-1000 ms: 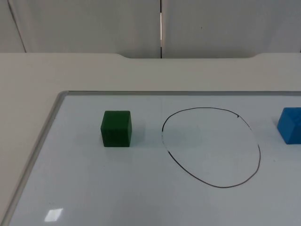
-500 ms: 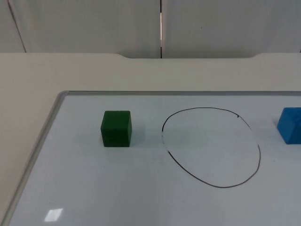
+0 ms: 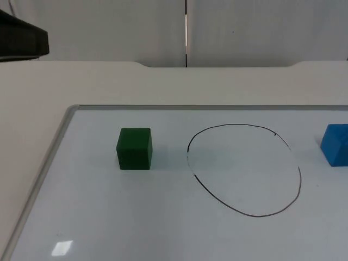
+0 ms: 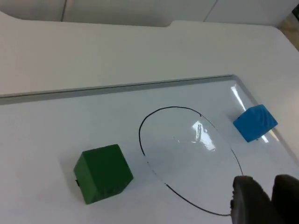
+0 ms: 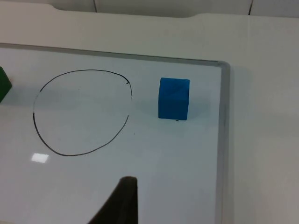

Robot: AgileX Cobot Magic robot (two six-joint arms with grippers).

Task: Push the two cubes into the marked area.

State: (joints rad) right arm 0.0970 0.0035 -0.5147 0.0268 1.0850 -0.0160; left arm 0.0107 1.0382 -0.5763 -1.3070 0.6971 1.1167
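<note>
Left arm (image 3: 22, 41) has just come into the top view at the far left, up by the partition wall (image 3: 109, 27); it wasn't there half a second ago. Cubes haven't moved. Green cube (image 3: 134, 148) sits on the whiteboard (image 3: 109, 217) just left of the drawn oval (image 3: 244, 169), outside the line. Blue cube (image 3: 335, 144) is right of the oval, also outside, near the board's right edge. Left end effector (image 4: 261, 198): fingertips close together over the board, can't tell if closed. Right end effector (image 5: 122, 200): one fingertip over the board near the oval, state can't tell. Board lies on the white counter (image 3: 163, 81).
</note>
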